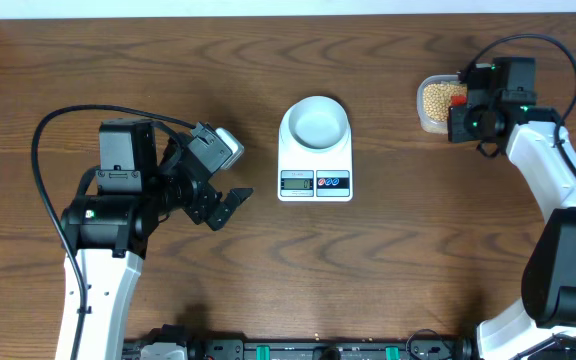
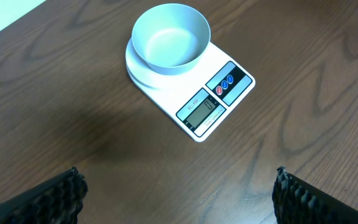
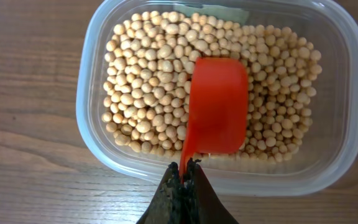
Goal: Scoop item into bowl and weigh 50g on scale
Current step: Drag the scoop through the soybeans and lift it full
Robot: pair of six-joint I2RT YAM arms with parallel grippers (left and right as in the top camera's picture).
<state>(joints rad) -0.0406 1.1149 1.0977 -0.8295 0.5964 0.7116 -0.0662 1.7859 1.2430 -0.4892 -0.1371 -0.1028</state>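
Right gripper (image 3: 184, 168) is pressed tight on the thin handle of a red scoop (image 3: 217, 106). The scoop's cup lies on top of the beans (image 3: 142, 99). The beans are small, round and tan, and they fill a clear tub (image 3: 344, 143). The tub sits on the brown tabletop (image 3: 30, 124), well off to the right of the scale (image 2: 180, 93) and a bit farther back.

The bowl (image 2: 166, 62) sits on the back part of the scale, touching it. It is round and pale blue-white. The scale is flat and white, with a grey screen and three round buttons, one red and two blue, on its front part.

Over to the left of the scale, and a bit nearer the front, is the left gripper (image 2: 179, 198). It is spread wide, and only bare tabletop shows in the gap. It is well apart from the scale and faces it.
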